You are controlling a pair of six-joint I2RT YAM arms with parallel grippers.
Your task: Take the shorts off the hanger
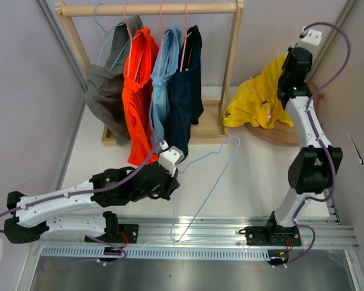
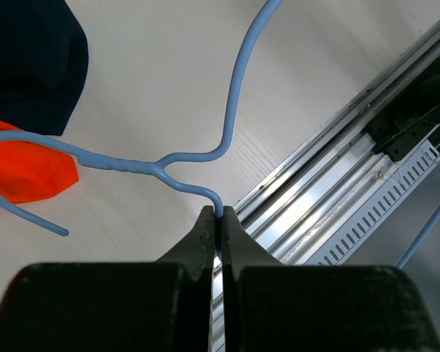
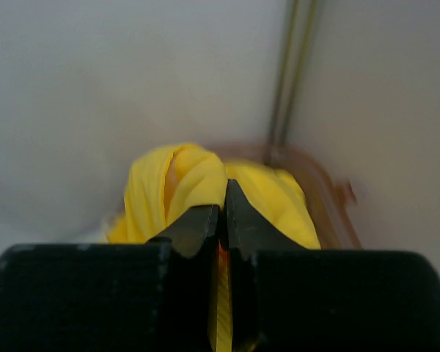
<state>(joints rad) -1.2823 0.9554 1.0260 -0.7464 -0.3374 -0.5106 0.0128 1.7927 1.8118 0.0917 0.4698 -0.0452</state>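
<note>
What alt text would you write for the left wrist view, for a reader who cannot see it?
The black left gripper is shut on an empty light blue wire hanger over a white table. Bright orange shorts and dark navy shorts show at left, a metal rail at right.

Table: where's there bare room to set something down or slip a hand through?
The widest bare tabletop lies between the blue hanger and the right arm, beyond the metal rail. A narrower strip runs between the rack and the left wall. Crowded: the rack's hanging shorts, and the wooden disc under the yellow shorts.
</note>
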